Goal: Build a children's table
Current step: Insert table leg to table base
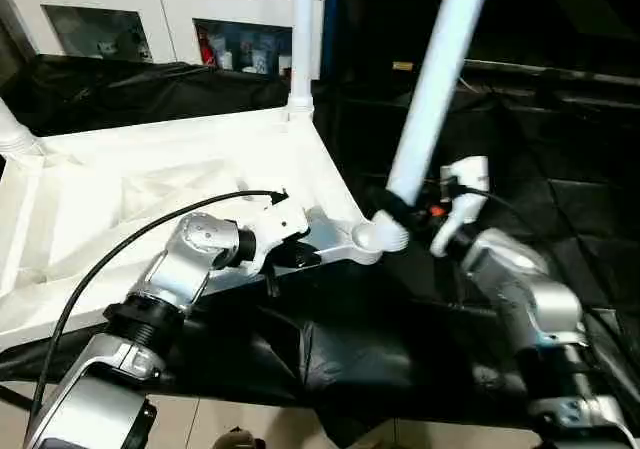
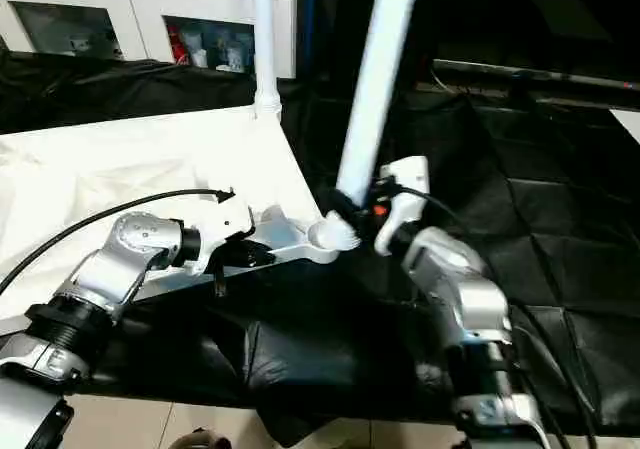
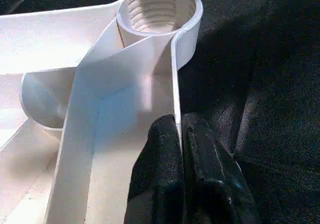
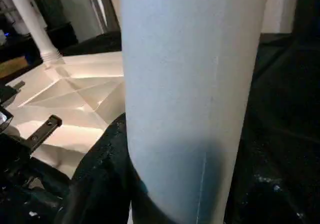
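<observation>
Nearest the robot, black plastic sheeting (image 1: 330, 359) covers the work surface, crumpled along its front edge. White square plastic tabletop (image 1: 150, 189) lies on it upside down, ribbed underside up, taking up the left part of the sheeting. Left gripper (image 1: 285, 259) reaches in at the tabletop's near right corner; its two black fingers (image 3: 165, 174) are pressed together on the thin rim wall there, one finger on each side of it, just short of the round threaded corner socket (image 3: 157, 7). That socket (image 1: 372, 235) stands open, nothing screwed into it. Right gripper (image 1: 400, 209) holds a long white tubular leg (image 1: 435, 79) low on its shaft, jaws about half spread around the tube, a black finger (image 4: 107, 164) lying against the tube's side. The leg leans up and away to the right, its lower end just above the open near right socket; whether it touches the socket cannot be told. At the tabletop's far right corner a second white tubular leg (image 1: 302, 39) stands upright in its socket. At the far left corner another white leg (image 1: 12, 129) stands seated, tilted in the view. Beyond the sheeting, white cabinets with glass doors (image 1: 160, 19) line the back.
</observation>
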Robot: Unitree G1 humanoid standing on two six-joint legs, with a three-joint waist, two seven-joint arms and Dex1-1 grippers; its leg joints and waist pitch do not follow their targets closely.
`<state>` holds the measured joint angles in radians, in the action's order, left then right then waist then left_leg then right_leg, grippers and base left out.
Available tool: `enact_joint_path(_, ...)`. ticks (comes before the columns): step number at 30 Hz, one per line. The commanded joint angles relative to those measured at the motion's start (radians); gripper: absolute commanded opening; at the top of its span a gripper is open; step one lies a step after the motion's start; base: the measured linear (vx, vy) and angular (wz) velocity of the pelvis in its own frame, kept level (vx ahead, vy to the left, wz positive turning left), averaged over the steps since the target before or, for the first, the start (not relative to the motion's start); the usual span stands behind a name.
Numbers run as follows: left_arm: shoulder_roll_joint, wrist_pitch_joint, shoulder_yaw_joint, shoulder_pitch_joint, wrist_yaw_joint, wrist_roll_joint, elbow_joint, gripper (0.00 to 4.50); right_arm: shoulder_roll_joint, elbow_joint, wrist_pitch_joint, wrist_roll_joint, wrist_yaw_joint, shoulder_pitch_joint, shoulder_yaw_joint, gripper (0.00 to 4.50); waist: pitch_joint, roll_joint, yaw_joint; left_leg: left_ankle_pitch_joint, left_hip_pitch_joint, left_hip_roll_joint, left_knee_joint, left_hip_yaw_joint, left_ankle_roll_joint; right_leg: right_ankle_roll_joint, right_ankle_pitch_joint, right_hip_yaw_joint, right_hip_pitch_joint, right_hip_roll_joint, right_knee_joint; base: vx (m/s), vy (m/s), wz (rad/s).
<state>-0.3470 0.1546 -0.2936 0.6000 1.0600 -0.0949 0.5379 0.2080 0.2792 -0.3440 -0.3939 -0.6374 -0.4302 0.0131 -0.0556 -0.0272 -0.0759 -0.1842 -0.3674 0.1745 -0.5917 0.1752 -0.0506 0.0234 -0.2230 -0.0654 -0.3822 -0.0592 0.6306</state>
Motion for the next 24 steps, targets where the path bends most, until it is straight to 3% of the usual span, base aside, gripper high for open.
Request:
enact_joint_path(1, -0.005, 0.003, -0.008, -0.017, -0.019, -0.007, 0.034, 0.0, 0.001, 0.006, -0.01, 0.006, -0.016, -0.025, -0.009, 1.89, 0.057, -0.009, -0.001, -0.135, 0.01, 0.062, 0.071, -0.019, 0.033, 0.198, -0.149, 0.06, 0.041, -0.1, -0.085, 0.0, 0.0, 0.0)
enact_joint_path(3, -0.004, 0.005, -0.006, -0.02, -0.022, -0.005, 0.03, 0.0, 0.001, 0.023, -0.006, 0.017, -0.026, -0.035, -0.017, 1.89, 0.058, -0.015, -0.001, -0.132, 0.009, 0.062, 0.071, -0.017, 0.035, 0.195, -0.147, 0.06, 0.042, -0.1, -0.085, 0.0, 0.0, 0.0)
enact_joint_path(14, -0.016, -0.008, -0.013, -0.029, -0.013, -0.009, 0.018, 0.0, -0.031, 0.201, 0.092, 0.065, -0.044, -0.104, -0.036, 1.89, 0.058, -0.012, 0.0, -0.124, 0.01, 0.062, 0.069, -0.017, 0.035, 0.21, -0.127, 0.06, 0.041, -0.101, -0.081, 0.0, 0.0, 0.0)
enact_joint_path(24, -0.023, -0.01, -0.013, -0.034, -0.016, -0.01, 0.009, 0.0, -0.072, 0.365, 0.19, 0.079, -0.047, -0.162, -0.008, 1.89, 0.057, -0.009, 0.007, -0.141, 0.01, 0.063, 0.072, -0.018, 0.03, 0.222, -0.136, 0.06, 0.041, -0.102, -0.081, 0.0, 0.0, 0.0)
